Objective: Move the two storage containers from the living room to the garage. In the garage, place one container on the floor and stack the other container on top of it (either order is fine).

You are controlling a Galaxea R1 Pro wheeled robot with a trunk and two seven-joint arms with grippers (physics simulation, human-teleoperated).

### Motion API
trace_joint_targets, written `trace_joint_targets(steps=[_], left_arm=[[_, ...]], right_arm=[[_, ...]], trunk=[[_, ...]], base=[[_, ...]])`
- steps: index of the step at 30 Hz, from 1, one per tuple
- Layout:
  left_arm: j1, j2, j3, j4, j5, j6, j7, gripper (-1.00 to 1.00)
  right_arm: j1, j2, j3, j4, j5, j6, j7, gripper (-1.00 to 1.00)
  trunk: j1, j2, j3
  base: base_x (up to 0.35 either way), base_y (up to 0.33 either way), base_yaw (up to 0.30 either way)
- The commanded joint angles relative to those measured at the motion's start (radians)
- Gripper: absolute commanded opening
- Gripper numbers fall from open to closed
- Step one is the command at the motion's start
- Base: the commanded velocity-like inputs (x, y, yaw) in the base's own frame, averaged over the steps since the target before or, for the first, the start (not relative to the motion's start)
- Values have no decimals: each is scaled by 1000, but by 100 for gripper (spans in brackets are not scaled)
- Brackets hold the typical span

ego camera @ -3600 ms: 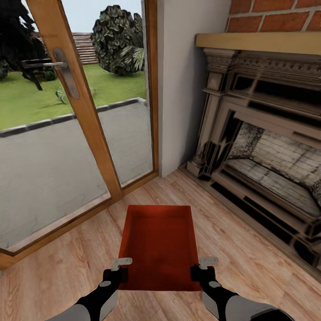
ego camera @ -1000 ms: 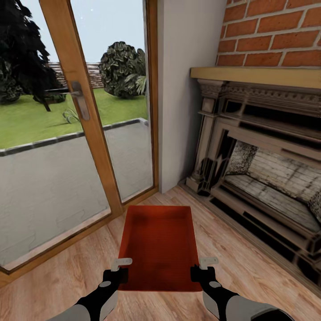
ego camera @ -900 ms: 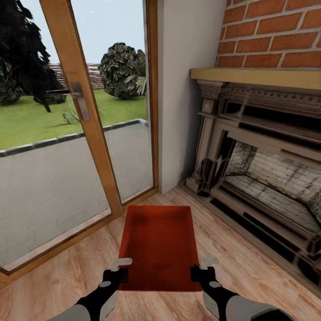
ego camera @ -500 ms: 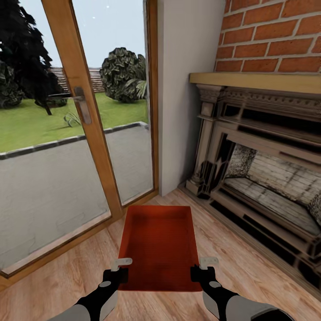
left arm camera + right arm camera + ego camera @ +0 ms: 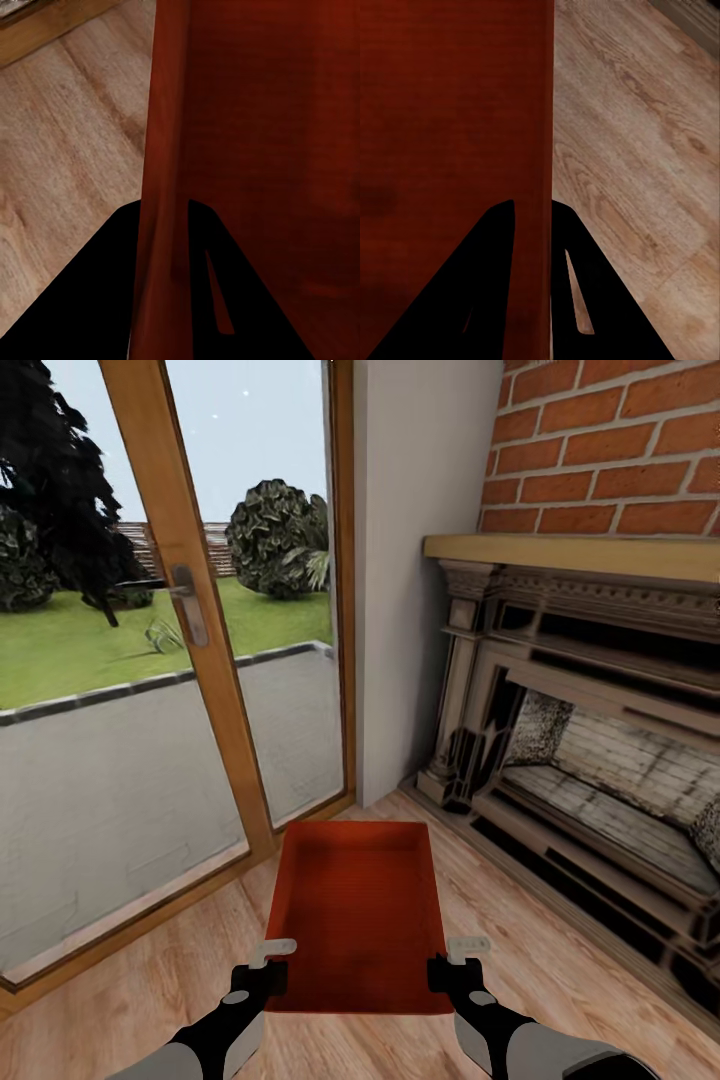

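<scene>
Wood floor beneath gripper-held storage container.

Home living room, simulator render. Light wood plank flooring, red brick chimney breast over ornate carved fireplace with wooden mantel shelf. Wood-framed glass doors with metal handle, opening onto paved patio, lawn, shrubs and dark tree. Plain white wall between door and fireplace.

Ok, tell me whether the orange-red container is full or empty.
Empty. The head view looks straight into the storage container: only its bare red bottom and inner walls show.
</scene>
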Motion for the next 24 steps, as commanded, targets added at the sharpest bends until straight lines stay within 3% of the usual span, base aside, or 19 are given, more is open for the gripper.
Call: trace_joint_targets(steps=[1,24], left_arm=[[-1,1,24,12,14,-6,16,-100],[-1,1,24,12,14,-6,16,-100]], right_arm=[[-1,1,-36,-2,5,-36,1,-100],[-1,0,-36,-1,5,-36,1,-100]], trunk=[[0,0,1],[0,0,38]], base=[[0,0,0],[0,0,0]])
